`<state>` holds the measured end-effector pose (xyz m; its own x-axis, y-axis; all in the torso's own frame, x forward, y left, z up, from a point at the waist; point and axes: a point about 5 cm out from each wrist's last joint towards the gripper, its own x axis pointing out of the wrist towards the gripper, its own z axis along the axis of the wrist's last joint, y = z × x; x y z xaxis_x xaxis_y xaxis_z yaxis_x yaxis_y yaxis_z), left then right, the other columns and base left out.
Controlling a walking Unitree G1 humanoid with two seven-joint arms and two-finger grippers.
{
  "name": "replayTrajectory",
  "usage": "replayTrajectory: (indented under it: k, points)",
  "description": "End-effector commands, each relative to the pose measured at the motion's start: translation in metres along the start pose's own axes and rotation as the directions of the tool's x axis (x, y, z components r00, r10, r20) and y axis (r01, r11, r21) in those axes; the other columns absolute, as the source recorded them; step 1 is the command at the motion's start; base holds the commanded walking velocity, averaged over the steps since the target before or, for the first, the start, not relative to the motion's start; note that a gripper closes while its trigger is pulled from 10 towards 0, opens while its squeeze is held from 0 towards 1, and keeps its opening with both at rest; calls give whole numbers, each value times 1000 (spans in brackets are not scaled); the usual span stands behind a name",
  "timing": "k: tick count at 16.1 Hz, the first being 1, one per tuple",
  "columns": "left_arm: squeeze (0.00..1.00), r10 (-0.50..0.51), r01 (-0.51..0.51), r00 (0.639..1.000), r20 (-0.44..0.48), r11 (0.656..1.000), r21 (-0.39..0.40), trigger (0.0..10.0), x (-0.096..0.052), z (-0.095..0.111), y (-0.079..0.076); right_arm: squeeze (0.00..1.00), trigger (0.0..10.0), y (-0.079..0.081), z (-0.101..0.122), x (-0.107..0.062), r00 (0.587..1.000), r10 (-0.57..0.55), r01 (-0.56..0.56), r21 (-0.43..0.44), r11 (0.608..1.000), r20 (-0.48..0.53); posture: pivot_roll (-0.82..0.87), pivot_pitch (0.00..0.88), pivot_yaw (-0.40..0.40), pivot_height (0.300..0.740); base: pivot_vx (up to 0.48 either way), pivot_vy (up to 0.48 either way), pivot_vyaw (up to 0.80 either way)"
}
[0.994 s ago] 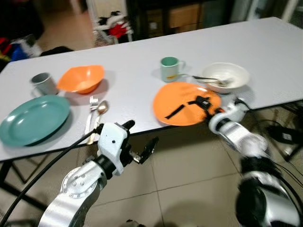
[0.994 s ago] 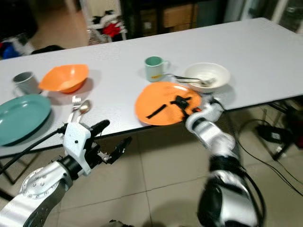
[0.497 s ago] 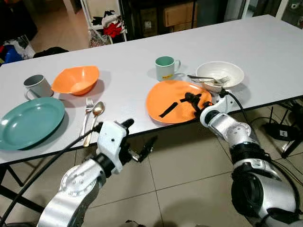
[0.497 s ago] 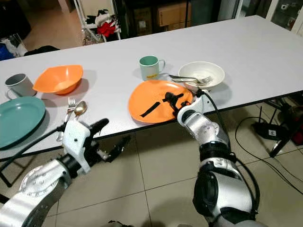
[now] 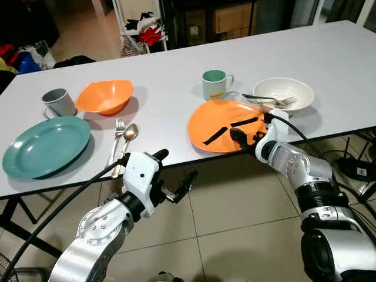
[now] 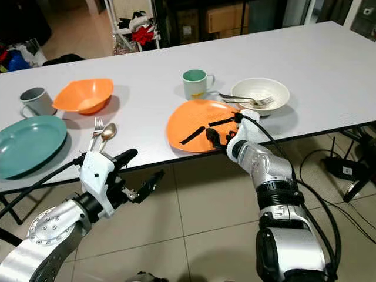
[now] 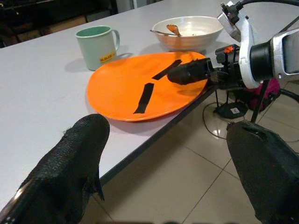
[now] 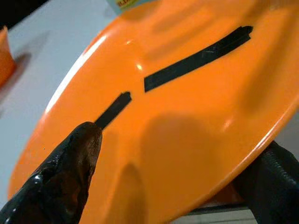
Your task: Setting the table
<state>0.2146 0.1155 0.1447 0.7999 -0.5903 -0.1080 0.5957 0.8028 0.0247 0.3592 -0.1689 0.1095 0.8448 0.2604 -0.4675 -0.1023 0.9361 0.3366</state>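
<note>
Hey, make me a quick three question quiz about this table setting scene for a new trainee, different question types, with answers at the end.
1. True or false: the right end effector grips the rim of the orange plate.
2. Which dish holds cutlery? A) orange bowl B) white bowl C) teal plate
3. Fill in: the fork and spoon lie between the teal plate and the ____ plate.

Key: 1 false, the fingers are open, one above the rim and one below. 2 B. 3 orange.

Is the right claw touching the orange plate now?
Touching. In the right wrist view the orange plate sits between the right claw fingers: one finger lies on top, the other is under the rim.
</note>
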Motion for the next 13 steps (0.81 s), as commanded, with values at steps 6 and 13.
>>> replayTrajectory:
  k: [6,13]
  points:
    - [584,27,-27,1000,3,999,28,10000,-1,3,8,286,10000,-15,7,-12,992,-124,108,-323,940,-31,-84,0,132,740,0,0,0]
    - [580,36,-36,999,1,999,33,10000,-3,2,9,0,10000,-21,17,-33,991,-136,126,-388,913,4,-78,0,123,740,0,0,0]
